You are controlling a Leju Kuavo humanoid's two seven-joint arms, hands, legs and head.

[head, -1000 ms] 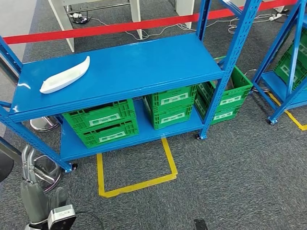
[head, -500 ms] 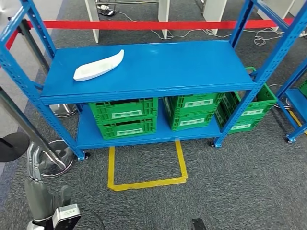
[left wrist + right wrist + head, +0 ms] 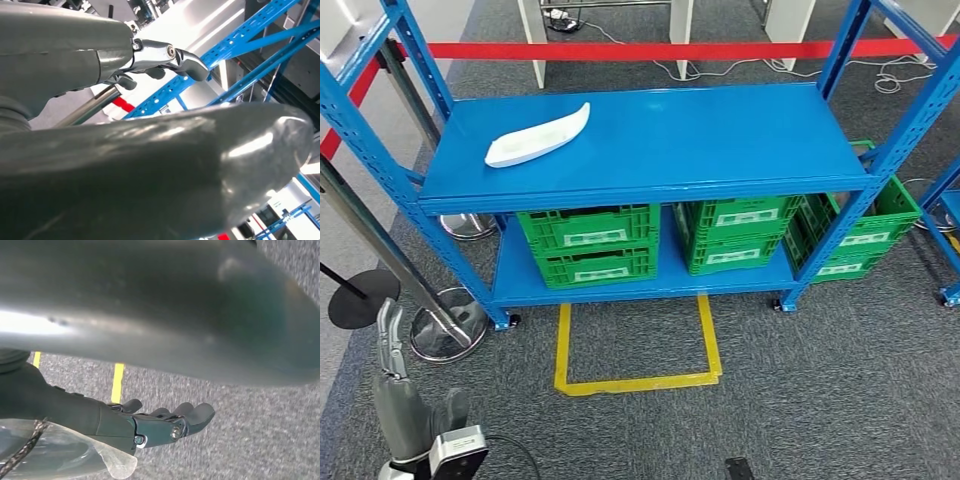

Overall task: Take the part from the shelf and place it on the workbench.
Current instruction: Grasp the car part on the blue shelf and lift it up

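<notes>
The part is a long, white, boat-shaped piece. It lies on the left half of the top board of the blue shelf in the head view. My left hand hangs low at the bottom left, over the carpet and well short of the shelf. Its fingers are stretched out and hold nothing. My right hand hangs above the grey carpet in the right wrist view, with its fingers extended and empty.
Green crates stand on the lower board, and another crate sits behind the right post. A yellow floor outline marks the carpet in front. Red barrier tape runs behind. Round stanchion bases stand at the left.
The whole picture has shifted: the camera has turned, so the shelf now sits more central and square-on. The part lies where it was on the shelf. My left hand still hangs at the bottom left.
</notes>
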